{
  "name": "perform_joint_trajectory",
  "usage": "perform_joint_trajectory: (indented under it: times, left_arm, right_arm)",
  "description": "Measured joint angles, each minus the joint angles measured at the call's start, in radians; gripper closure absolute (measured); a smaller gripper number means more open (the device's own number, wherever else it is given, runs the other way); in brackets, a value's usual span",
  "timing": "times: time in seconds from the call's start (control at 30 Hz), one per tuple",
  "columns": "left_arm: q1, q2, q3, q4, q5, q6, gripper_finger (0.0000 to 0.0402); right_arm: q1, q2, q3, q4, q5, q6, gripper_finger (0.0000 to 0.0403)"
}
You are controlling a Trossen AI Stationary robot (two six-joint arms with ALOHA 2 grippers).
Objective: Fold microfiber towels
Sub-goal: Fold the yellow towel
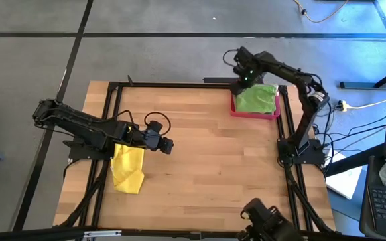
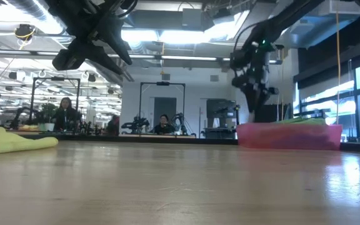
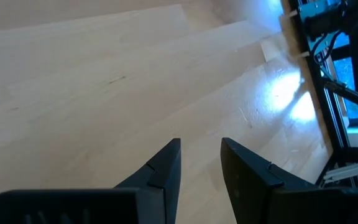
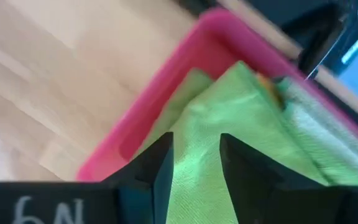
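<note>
- The right gripper (image 4: 194, 165) hangs over the far-left corner of the rigid pink-red rectangular tray (image 1: 236, 111) at the table's far right, its jaws a little apart with nothing between them. Below it lies the bright green microfiber towel (image 4: 229, 124), topmost of the stack, with a paler cloth (image 4: 316, 134) beside it in the tray.
- If it descends here, the fingers could pinch two layers at once, because the green cloth lies folded over itself and the edges are bunched together.
- The gripper sits close to the tray's raised wall; a finger may strike the rim and shove the tray across the wooden table (image 1: 206, 161).
- A grip taken on a mid-fold rather than a corner would likely lift the cloth in a clump, hard to spread flat.
- The left gripper (image 1: 167, 145) hovers above bare wood at the table's left side, jaws slightly apart and empty, just beside the crumpled yellow microfiber towel (image 1: 127, 167).
- That yellow cloth lies near the table's left edge; a careless sweep of the left arm could drag it off.
</note>
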Motion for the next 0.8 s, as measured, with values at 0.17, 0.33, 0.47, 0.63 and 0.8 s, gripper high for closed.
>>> perform_joint_trajectory:
  times: [0.17, 0.33, 0.47, 0.63, 0.8]
  left_arm:
    - [0.0, 0.0, 0.0, -0.001, -0.03, 0.02, 0.0296]
    - [0.036, 0.0, 0.0, -0.15, -0.016, 0.101, 0.0296]
    - [0.077, 0.0, 0.0, -0.405, 0.081, 0.161, 0.0296]
    - [0.097, 0.004, 0.0, -0.557, 0.101, 0.267, 0.0296]
    - [0.155, 0.055, -0.019, -0.566, 0.119, 0.419, 0.0283]
  right_arm:
    - [-0.015, -0.06, 0.006, 0.007, -0.254, 0.045, 0.027]
    - [0.079, -0.116, -0.053, 0.006, -0.331, 0.052, 0.0269]
    - [0.193, -0.2, -0.142, 0.034, -0.333, 0.082, 0.0269]
    - [0.35, -0.35, -0.299, 0.176, -0.337, 0.222, 0.0269]
    - [0.475, -0.501, -0.48, 0.381, -0.334, 0.421, 0.0269]
